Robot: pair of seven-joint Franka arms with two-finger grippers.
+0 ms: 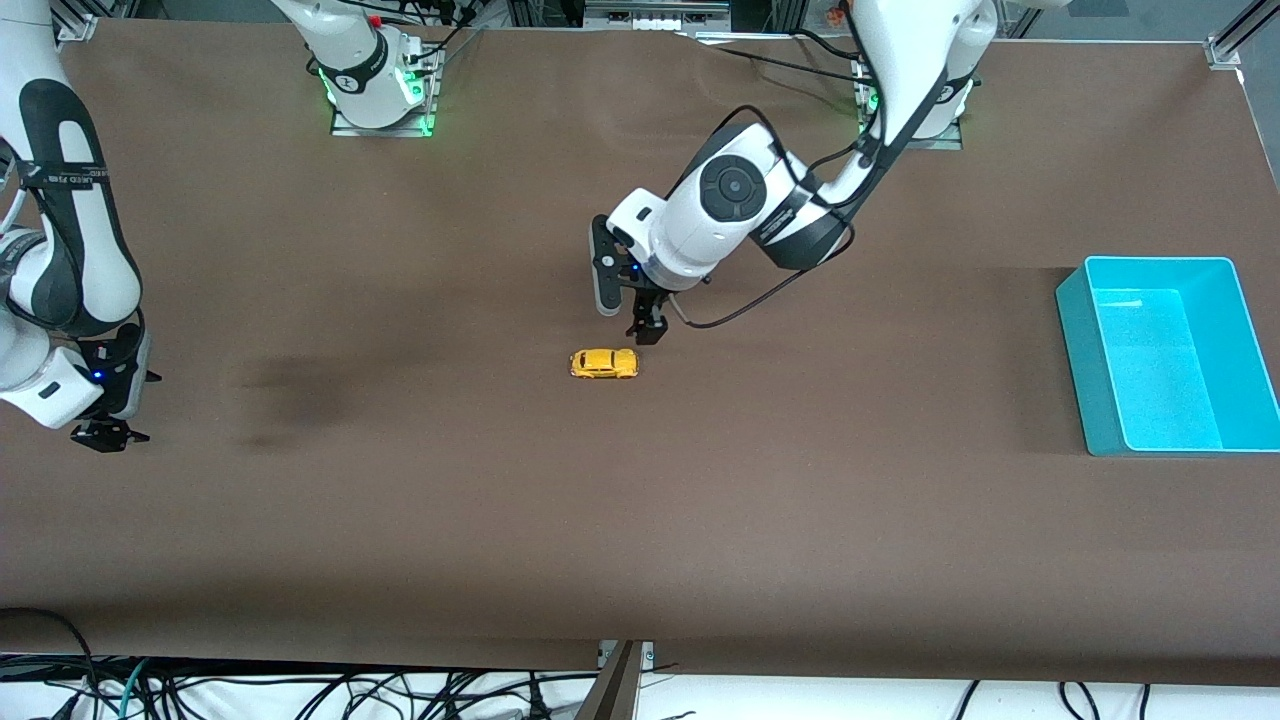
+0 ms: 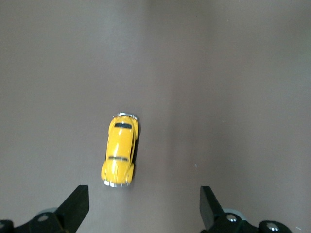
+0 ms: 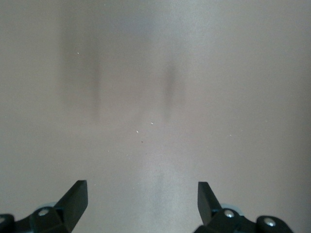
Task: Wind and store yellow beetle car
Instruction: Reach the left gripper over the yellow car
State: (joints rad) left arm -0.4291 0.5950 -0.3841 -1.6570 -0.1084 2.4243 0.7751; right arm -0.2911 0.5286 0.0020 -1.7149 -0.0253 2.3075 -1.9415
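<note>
The yellow beetle car [image 1: 604, 363] stands on its wheels on the brown table [image 1: 640, 520] near the middle. My left gripper [image 1: 647, 331] hangs open and empty well above the table beside the car. In the left wrist view the car [image 2: 120, 150] lies ahead of the gap between the fingers [image 2: 77, 206], nearer one finger. My right gripper [image 1: 108, 435] is open and empty over the right arm's end of the table, where that arm waits; in its wrist view the gripper [image 3: 142, 201] has only bare table under it.
A teal bin [image 1: 1083, 370] stands open at the left arm's end of the table, with nothing showing inside it. Cables hang below the table's front edge.
</note>
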